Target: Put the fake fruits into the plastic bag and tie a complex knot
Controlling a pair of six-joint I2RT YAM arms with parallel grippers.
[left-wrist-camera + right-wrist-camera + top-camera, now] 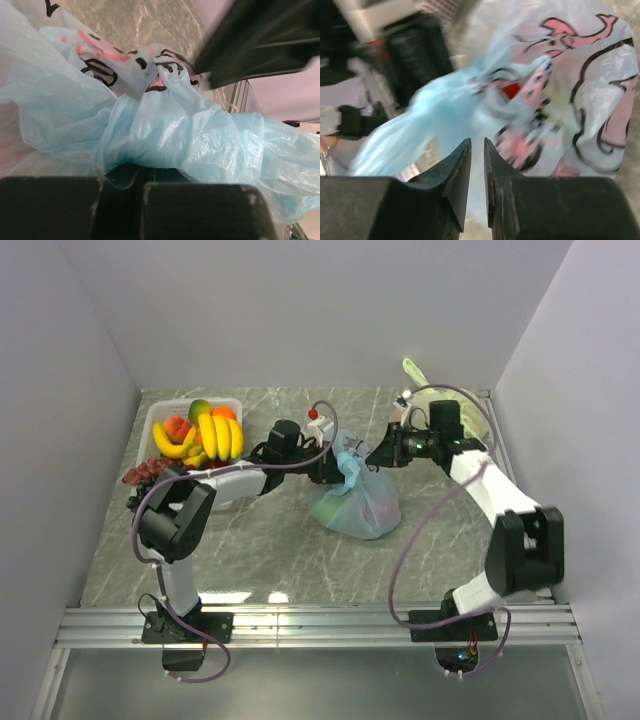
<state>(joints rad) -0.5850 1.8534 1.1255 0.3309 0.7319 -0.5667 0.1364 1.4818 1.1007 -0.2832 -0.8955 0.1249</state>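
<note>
Nearest the overhead lens sit my two bases. Beyond them my left claw [336, 468] and right claw [384, 453] flank the bag [358, 508], one on each side of its bunched neck [348, 468]. Pale shapes show through the plastic, so I judge some fruit is bagged. Bananas [215, 436] and more fruit lie in a tray [150, 420] well off to the left of my left claw, with grapes [145, 472] beside it.

Left wrist: my left claw [145, 182] is closed. The twisted blue neck [165, 140] lies right at its tips, and it looks pinched there.

Right wrist, blurred: my right claw [475, 150] stands a narrow slit apart, with nothing I can see in it. The bag [600, 100] is just ahead. Tying looks begun but not finished, and loading looks incomplete.
</note>
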